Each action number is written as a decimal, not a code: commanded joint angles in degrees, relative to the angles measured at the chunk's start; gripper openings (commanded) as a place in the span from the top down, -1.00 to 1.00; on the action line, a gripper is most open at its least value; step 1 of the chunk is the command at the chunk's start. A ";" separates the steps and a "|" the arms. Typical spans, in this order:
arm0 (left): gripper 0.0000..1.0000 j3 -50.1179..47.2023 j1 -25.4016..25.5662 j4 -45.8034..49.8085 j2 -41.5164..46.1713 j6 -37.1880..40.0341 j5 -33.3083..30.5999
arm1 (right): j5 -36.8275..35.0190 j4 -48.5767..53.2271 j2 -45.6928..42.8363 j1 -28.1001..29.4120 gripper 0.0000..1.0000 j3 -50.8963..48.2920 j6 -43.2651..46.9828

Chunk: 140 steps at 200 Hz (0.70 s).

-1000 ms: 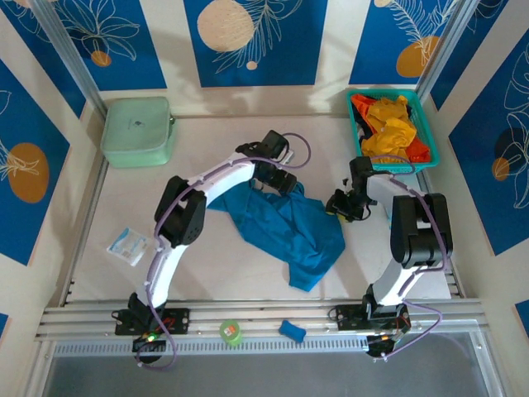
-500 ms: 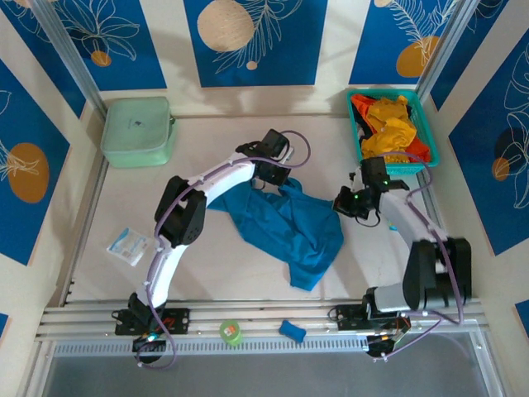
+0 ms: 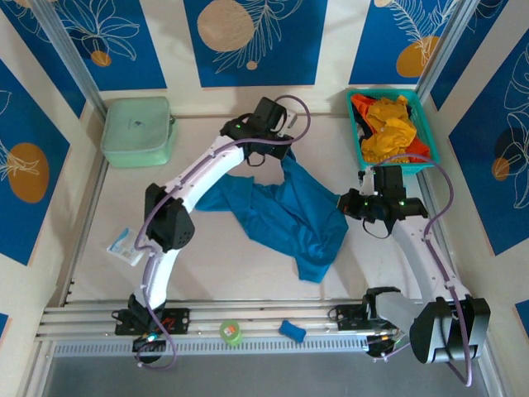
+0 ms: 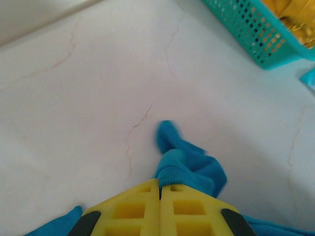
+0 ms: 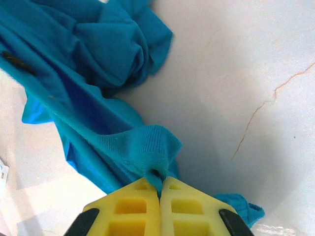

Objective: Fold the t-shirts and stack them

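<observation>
The blue t-shirt (image 3: 285, 217) lies crumpled across the middle of the table, its upper edge drawn up between both grippers. My left gripper (image 3: 282, 158) is shut on a ribbed edge of the blue shirt (image 4: 189, 164) toward the back; the yellow fingers (image 4: 133, 209) meet on the cloth. My right gripper (image 3: 343, 204) is shut on the shirt's right edge, and a fold of the blue cloth (image 5: 147, 142) bunches at its fingertips (image 5: 160, 181). A yellow-orange t-shirt (image 3: 388, 128) and a red-orange t-shirt (image 3: 362, 104) lie piled in the teal basket (image 3: 359, 141).
A mint-green case (image 3: 136, 131) sits at the back left. A white packet (image 3: 128, 246) lies at the near left. A green tape roll (image 3: 231, 332) and a small blue object (image 3: 291, 331) rest on the front rail. The basket's corner (image 4: 256, 34) is close to the right gripper.
Both grippers have shut on the blue shirt. The left one moved toward the back and the right one rose, pulling the shirt's upper edge wider between them.
</observation>
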<state>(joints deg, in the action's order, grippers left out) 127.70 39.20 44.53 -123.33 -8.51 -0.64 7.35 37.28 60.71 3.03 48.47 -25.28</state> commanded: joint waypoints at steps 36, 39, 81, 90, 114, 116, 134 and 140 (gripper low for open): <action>1.00 1.71 0.17 6.99 6.18 2.18 -2.53 | -1.54 2.26 0.45 -0.13 1.00 -0.34 -0.12; 1.00 1.68 0.17 7.17 6.30 2.19 -2.48 | -1.67 2.38 0.54 -0.13 1.00 -0.17 -0.12; 1.00 0.78 0.70 7.56 8.25 2.76 -1.95 | -1.85 2.19 0.99 -0.18 1.00 0.02 -0.97; 1.00 0.71 0.73 6.89 8.21 2.97 -1.74 | -1.65 2.19 1.04 -0.13 1.00 -0.03 -1.15; 1.00 4.16 0.79 5.75 5.17 3.50 0.43 | -2.74 2.34 0.74 -0.13 1.00 -0.20 -3.02; 1.00 4.67 0.79 5.70 4.71 3.57 0.72 | -3.01 2.42 0.73 -0.13 1.00 -0.21 -3.40; 1.00 10.03 0.88 4.97 -0.13 3.78 4.58 | -6.52 2.67 0.25 -0.13 1.00 -1.25 -7.51; 1.00 12.30 0.96 4.68 -2.06 3.77 6.22 | -7.83 2.55 0.07 -0.14 1.00 -1.92 -9.05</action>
<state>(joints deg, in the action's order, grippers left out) 132.40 40.05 51.94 -120.53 -6.04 1.34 4.97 37.10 61.67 3.03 48.18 -28.67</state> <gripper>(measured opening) 0.064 0.049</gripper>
